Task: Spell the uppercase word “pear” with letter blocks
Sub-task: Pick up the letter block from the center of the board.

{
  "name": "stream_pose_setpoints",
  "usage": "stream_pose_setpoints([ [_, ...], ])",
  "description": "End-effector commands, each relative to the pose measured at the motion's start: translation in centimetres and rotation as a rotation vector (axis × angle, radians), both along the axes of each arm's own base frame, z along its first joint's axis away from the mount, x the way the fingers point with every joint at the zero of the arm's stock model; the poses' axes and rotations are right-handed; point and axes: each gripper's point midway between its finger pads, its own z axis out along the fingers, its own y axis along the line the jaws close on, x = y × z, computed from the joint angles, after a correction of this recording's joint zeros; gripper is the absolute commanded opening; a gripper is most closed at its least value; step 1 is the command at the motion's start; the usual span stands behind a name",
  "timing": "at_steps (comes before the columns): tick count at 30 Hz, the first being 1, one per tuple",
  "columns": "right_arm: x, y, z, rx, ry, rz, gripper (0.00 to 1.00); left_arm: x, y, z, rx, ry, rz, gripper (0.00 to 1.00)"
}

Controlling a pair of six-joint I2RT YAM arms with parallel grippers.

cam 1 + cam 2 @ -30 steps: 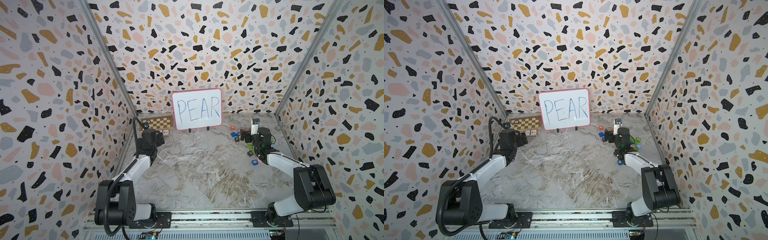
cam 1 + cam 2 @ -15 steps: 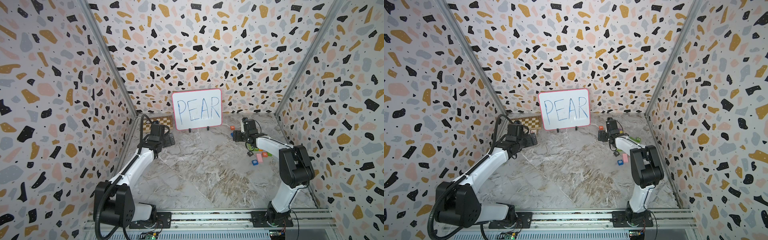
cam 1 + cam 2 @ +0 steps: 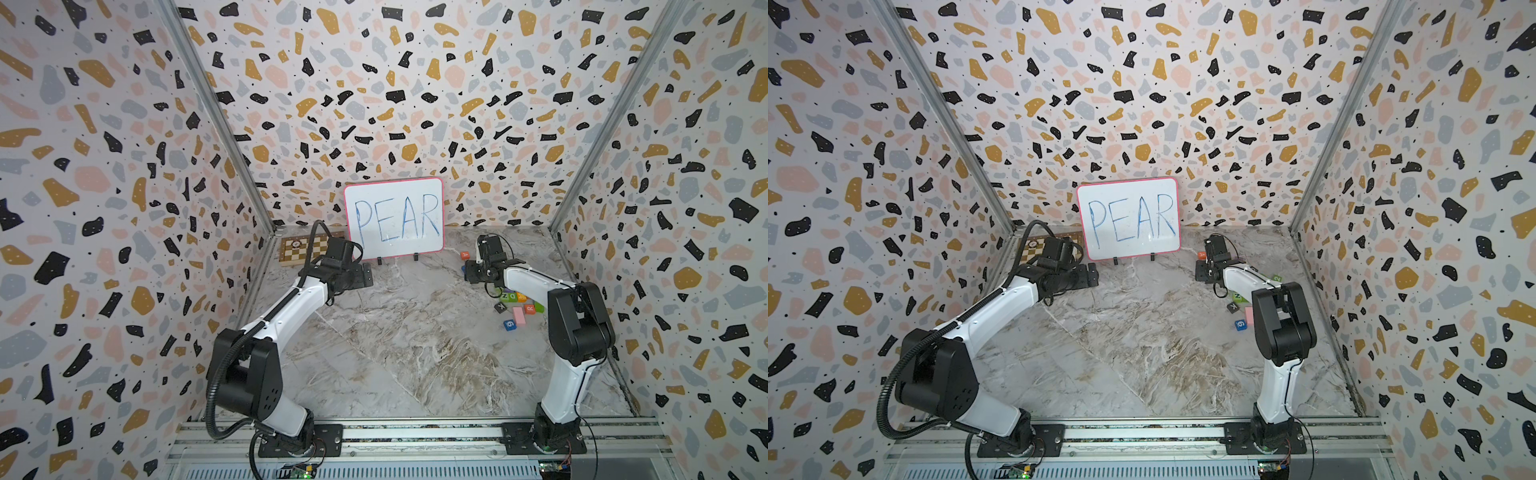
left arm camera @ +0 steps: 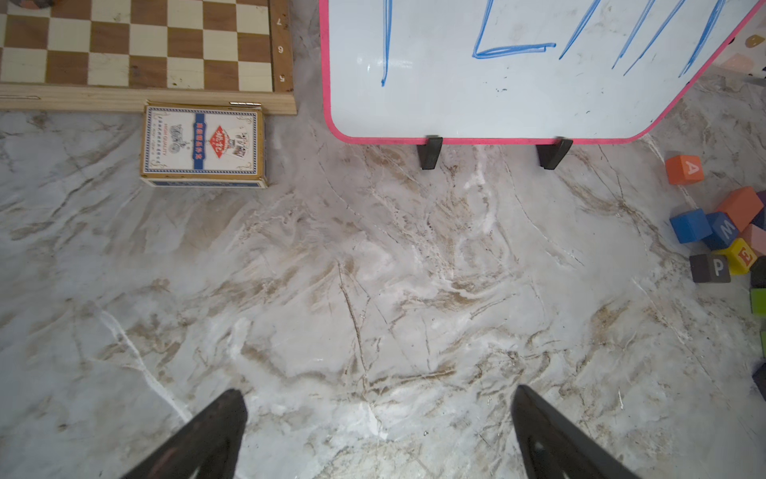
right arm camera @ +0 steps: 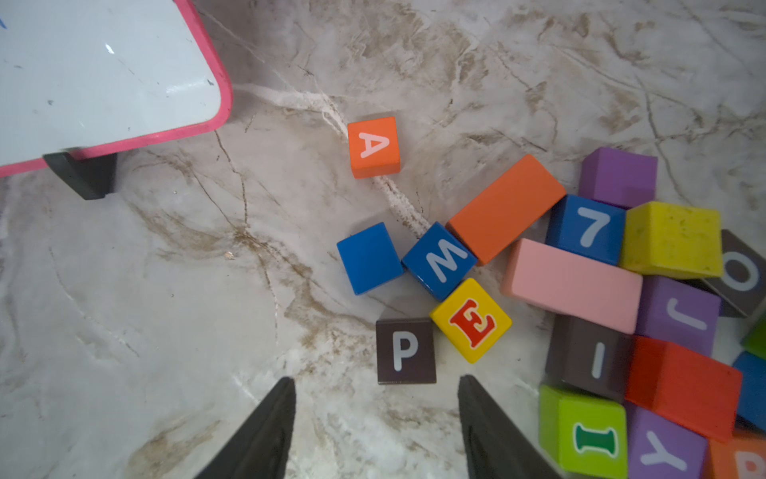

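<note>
In the right wrist view the black P block (image 5: pixel 405 350) lies on the marble with the yellow E block (image 5: pixel 471 320) touching its corner. The orange A block (image 5: pixel 374 146) sits alone nearer the whiteboard. A red R block (image 3: pixel 529 308) lies in the pile at the right of a top view. My right gripper (image 5: pixel 376 382) hovers just short of the P block, open, with nothing between its fingers. My left gripper (image 4: pixel 378 390) is open and empty over bare marble near the whiteboard's feet. From there the A (image 4: pixel 684 169), P (image 4: pixel 710 268) and E (image 4: pixel 742 256) blocks show far off to one side.
The pink-framed whiteboard (image 3: pixel 394 218) reading PEAR stands at the back centre. A chessboard (image 3: pixel 299 249) and a card box (image 4: pixel 203 145) lie at the back left. Several other coloured blocks (image 5: pixel 572 284), such as M, 7, J and I, crowd beside the P and E.
Both arms have stretched towards the back. The right gripper swung away from the block pile to the P block and its jaws narrowed. The left gripper moved towards the whiteboard.
</note>
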Motion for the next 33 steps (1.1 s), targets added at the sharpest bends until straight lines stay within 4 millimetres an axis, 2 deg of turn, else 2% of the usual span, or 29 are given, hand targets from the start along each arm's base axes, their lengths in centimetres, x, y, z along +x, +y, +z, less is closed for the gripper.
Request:
stream_pose_setpoints([
  [1, 0.2, 0.2, 0.4, -0.001, 0.008, -0.010, 0.61, 0.5, -1.1, 1.0, -0.037, -0.009, -0.020, 0.99],
  [13, 0.8, 0.3, -1.2, -0.013, 0.034, -0.017, 0.54, 0.7, -2.0, 0.3, -0.067, 0.016, -0.043, 0.99],
  [33, 1.4, -0.5, -2.7, -0.041, 0.057, -0.041, 0.51, 0.6, -2.2, -0.2, -0.076, 0.030, -0.042, 0.99],
])
